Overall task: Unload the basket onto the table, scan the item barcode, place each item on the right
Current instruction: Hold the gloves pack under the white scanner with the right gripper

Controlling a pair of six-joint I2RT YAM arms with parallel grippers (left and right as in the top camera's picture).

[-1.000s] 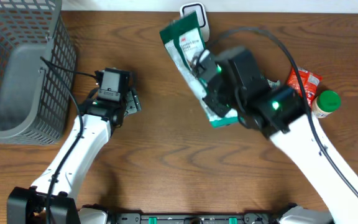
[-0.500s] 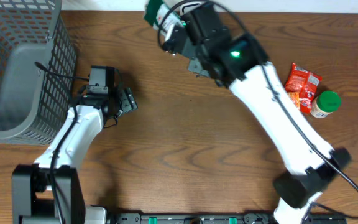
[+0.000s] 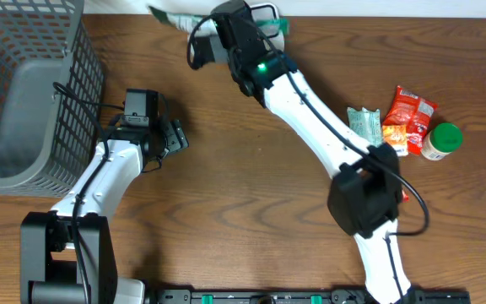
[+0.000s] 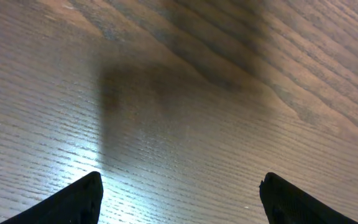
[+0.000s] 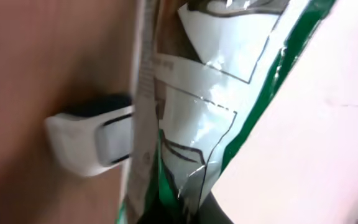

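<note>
Packet (image 5: 191, 124) beside white scanner (image 5: 89, 143) (basket (image 3: 83, 76), jar (image 3: 441, 139) apart)

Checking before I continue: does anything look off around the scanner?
The green-and-white packet is tilted and juts past the far edge of the table, beside the white scanner; otherwise nothing stands out.

We see a brown wooden table (image 3: 251, 215). On it rest a grey mesh basket (image 3: 87, 84) at the left, a white scanner (image 5: 86, 149) at the far edge, and, clustered at the right, a red packet (image 3: 412, 110), a pale green sachet (image 3: 363, 122) and a green-lidded jar (image 3: 442, 140).
</note>
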